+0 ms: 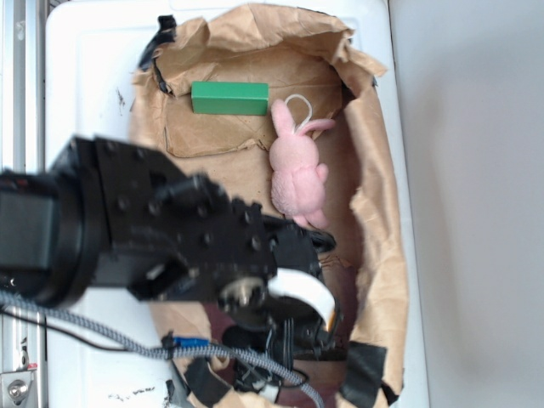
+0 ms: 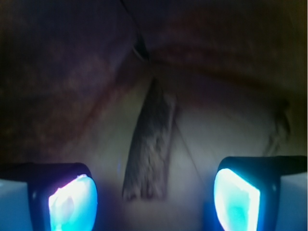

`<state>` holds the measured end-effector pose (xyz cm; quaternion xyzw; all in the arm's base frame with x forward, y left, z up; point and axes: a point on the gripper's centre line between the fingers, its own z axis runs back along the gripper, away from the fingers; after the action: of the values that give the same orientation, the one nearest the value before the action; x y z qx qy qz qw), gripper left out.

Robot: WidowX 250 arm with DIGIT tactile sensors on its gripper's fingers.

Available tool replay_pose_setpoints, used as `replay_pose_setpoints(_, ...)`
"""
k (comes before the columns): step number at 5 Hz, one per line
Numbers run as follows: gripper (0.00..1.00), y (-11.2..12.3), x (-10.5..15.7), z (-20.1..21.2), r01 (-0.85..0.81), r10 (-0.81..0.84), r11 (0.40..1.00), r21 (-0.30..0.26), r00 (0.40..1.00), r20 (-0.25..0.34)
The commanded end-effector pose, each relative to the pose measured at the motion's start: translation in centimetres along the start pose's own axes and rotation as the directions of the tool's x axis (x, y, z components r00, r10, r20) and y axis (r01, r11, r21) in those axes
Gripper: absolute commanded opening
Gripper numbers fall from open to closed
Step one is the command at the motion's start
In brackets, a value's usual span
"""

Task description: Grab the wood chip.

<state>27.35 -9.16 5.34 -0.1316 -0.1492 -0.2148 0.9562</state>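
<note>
While the jaws stand wide apart, the gripper (image 2: 154, 195) hangs low over the brown paper lining (image 1: 255, 144) of the white bin (image 1: 85, 68), its blue-lit fingers (image 2: 72, 199) flanking the dark brown, rough, flat wood chip (image 2: 149, 154), which lies between them untouched. Farther off sit a pink plush rabbit (image 1: 297, 174) and, left of it, a green rectangular block (image 1: 229, 98).
</note>
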Motion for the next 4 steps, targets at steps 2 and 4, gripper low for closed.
replay_pose_setpoints(2,1.0,-0.9,2.4,-3.6,0.012,-0.016,0.995,0.096,0.999,0.039)
replay_pose_setpoints(4,0.0,0.2,3.4,-2.2,-0.057,0.055,0.993,0.1,0.998,0.019)
